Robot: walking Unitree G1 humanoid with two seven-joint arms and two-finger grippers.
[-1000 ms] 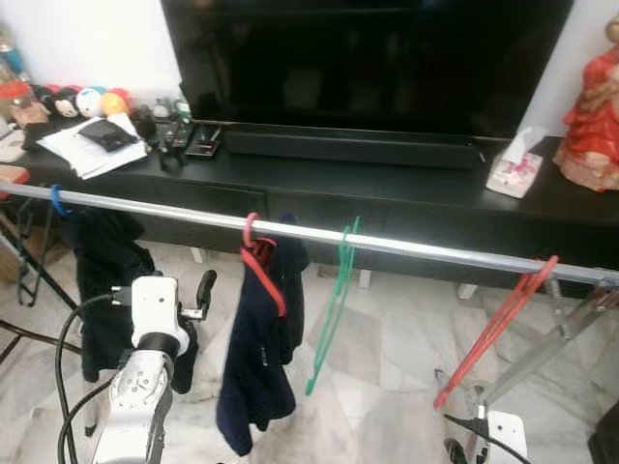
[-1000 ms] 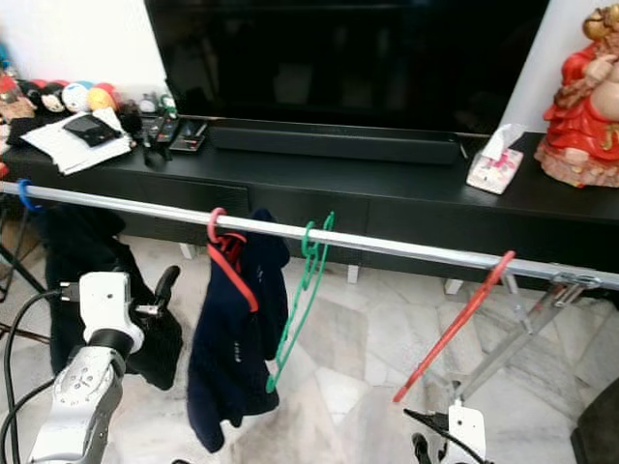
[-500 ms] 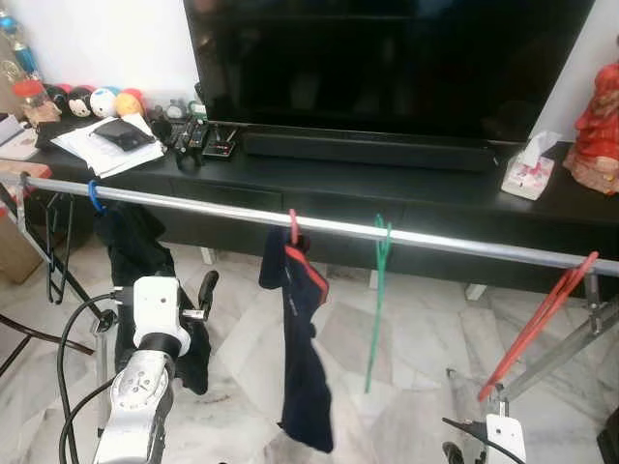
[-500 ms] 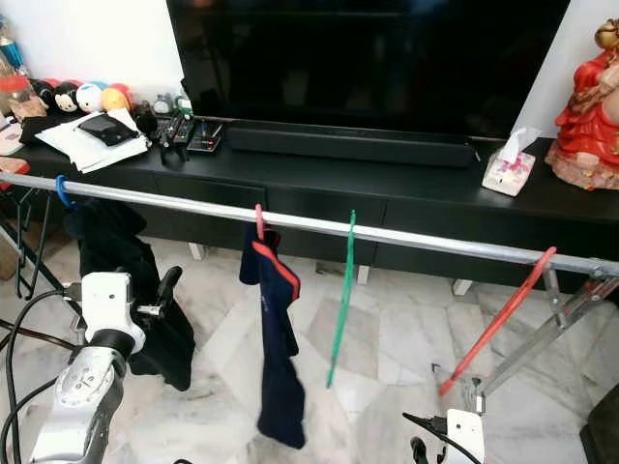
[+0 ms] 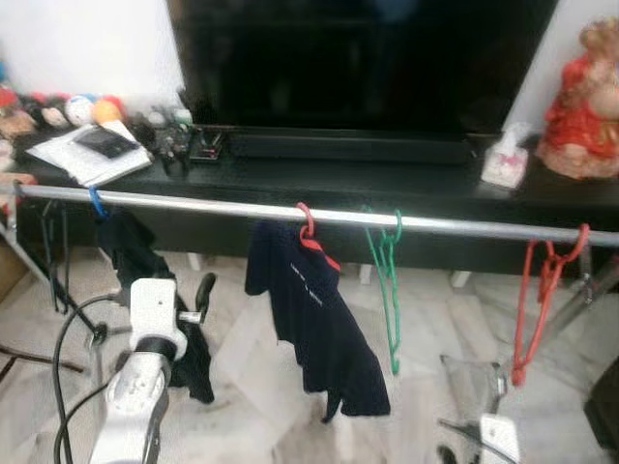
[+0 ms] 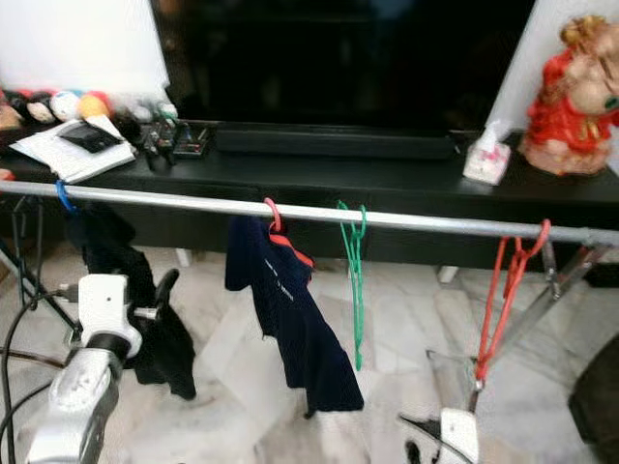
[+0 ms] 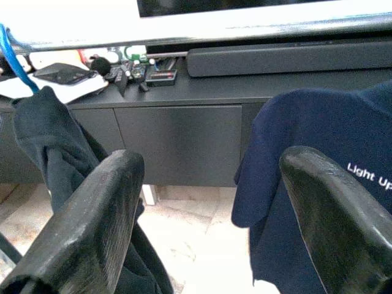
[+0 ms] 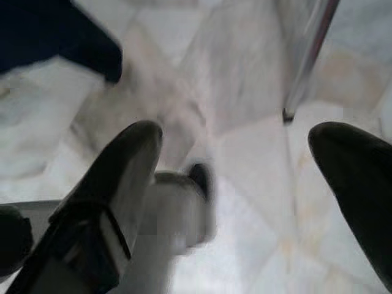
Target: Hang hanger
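A silver rail [image 5: 464, 226] runs across in front of me. Along it hang a blue hanger [image 5: 95, 202] with a dark garment, a red hanger [image 5: 306, 224] carrying a navy shirt [image 5: 314, 314], an empty green hanger [image 5: 388, 280] and an empty red hanger [image 5: 542, 290] at the right end. My left gripper [image 5: 200, 295] is held low, below the rail, left of the navy shirt. Its fingers [image 7: 98, 202] are open with nothing between them. My right gripper [image 8: 239, 138] hangs low over the marble floor, open and empty, near the rack's leg [image 8: 309, 55].
Behind the rail stands a long black TV console [image 5: 387, 184] with a television [image 5: 358, 58], a soundbar, remotes, papers [image 5: 82, 155] and plush toys at the left. A tissue box [image 5: 503, 166] and a red figurine [image 5: 585, 101] stand at the right. The rack's folding legs [image 6: 542, 309] are at right.
The view has shifted and blurred. The navy shirt has swung from edge-on to broadside, and the green and right red hangers have swung to hang straighter. Both arms stay low.
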